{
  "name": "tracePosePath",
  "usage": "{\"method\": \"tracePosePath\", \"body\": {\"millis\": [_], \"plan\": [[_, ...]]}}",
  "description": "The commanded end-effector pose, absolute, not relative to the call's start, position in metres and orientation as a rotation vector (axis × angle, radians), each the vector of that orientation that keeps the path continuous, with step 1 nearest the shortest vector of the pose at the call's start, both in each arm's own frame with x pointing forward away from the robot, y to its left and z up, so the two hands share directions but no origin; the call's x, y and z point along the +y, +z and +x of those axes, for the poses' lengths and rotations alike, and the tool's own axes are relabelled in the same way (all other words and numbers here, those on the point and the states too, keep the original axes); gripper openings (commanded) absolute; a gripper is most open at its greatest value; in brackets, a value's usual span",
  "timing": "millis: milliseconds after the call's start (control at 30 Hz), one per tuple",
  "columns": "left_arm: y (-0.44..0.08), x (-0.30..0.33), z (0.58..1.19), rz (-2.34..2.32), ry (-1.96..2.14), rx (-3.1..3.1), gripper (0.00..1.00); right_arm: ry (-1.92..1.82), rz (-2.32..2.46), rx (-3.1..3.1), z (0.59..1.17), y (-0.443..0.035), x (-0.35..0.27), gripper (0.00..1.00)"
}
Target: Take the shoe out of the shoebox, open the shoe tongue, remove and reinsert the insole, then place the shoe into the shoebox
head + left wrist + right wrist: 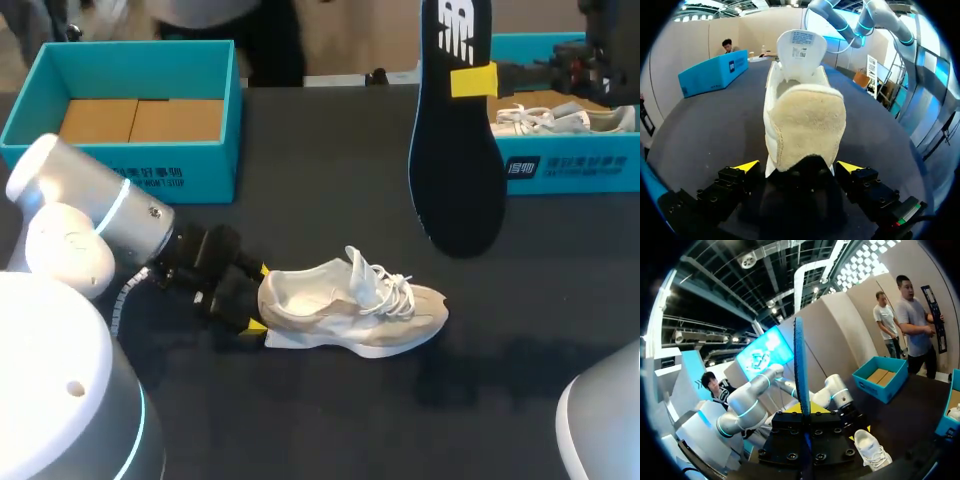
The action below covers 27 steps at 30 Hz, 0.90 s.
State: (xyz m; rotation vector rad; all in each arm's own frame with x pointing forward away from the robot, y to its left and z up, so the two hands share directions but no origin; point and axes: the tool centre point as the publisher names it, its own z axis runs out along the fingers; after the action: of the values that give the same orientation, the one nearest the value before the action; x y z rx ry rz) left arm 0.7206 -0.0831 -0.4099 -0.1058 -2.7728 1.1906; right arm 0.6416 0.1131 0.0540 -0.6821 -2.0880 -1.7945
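Right up front, left gripper (258, 298): lower left of the frame, fingers set wide and pressed on the shoe's heel from both sides; in the wrist view a yellow fingertip (747, 166) sits at each flank of the fuzzy heel.
Shoe (350, 305): lower middle of the frame, flat on its sole on the dark table (300, 160), toe aimed at the frame's right, laces loose.
Tongue (357, 268): standing up and back, mouth of the shoe wide open.
Insole (455, 150): out of the shoe and up in the air, upper right of the frame, hanging long-ways, dark side to the head camera, well clear of the shoe.
Right gripper (472, 80): pinching the insole near its upper end; its own view shows the insole edge-on, rising from between the fingers.
Left shoebox (215, 165): teal, upper left corner, cardboard insert (140, 120) lying inside.
Right shoebox (570, 170): teal, upper right edge, behind the insole, with a second shoe (545, 118) lying in it.
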Motion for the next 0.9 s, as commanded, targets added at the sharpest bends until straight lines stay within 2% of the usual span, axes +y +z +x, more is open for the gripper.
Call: {"method": "tracePosePath", "body": {"millis": [33,267,367,567,733,900], "plan": [[-0.400,-0.085,0.713,-0.104,1.035,-2.849,1.00,-1.789,-0.681,-2.091,0.644,0.054,0.116,0.00],[-0.400,-0.085,0.713,-0.104,1.035,-2.849,1.00,-1.789,-0.681,-2.091,0.644,0.054,0.116,0.00],[-0.391,-0.082,0.714,-0.083,0.913,-2.897,1.00,-1.789,-0.681,-2.091,0.644,0.054,0.116,0.00],[-0.368,-0.076,0.714,-0.112,0.550,-3.019,1.00,-1.789,-0.681,-2.091,0.644,0.054,0.116,0.00],[-0.350,-0.083,0.711,-0.006,-0.042,-3.207,1.00,-1.789,-0.681,-2.091,0.644,0.054,0.116,0.00],[-0.350,-0.083,0.711,-0.006,-0.042,-3.207,1.00,-1.789,-0.681,-2.091,0.644,0.054,0.116,0.00]]}}
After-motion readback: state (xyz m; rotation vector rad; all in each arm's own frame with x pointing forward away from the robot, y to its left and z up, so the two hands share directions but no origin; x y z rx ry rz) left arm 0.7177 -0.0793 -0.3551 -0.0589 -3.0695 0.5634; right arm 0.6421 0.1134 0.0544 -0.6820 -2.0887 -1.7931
